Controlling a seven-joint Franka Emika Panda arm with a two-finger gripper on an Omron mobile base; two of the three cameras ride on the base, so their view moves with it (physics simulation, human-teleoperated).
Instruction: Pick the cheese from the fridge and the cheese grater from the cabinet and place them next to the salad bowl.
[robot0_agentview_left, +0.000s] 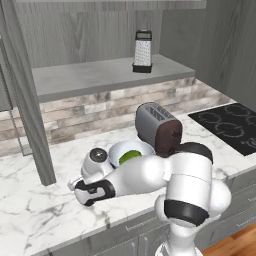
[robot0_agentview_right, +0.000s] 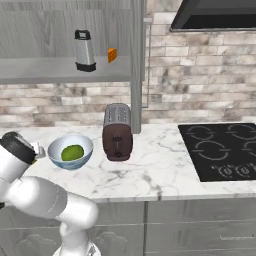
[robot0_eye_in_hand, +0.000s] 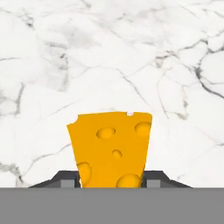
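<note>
Yellow-orange cheese (robot0_eye_in_hand: 111, 148) with round holes fills the lower middle of the hand view, standing between the two dark fingertips of the tool (robot0_eye_in_hand: 111, 180), over the white marble bench (robot0_eye_in_hand: 131, 52); whether they clamp it or stand just apart, I cannot tell. In the left base view the salad bowl (robot0_agentview_left: 131, 152) sits centre frame, the cheese grater (robot0_agentview_left: 142, 51) on the cabinet (robot0_agentview_left: 100, 75) shelf, top centre.

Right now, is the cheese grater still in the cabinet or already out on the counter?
Still in. The cheese grater stands upright on the cabinet shelf, above the counter where the salad bowl sits.
</note>
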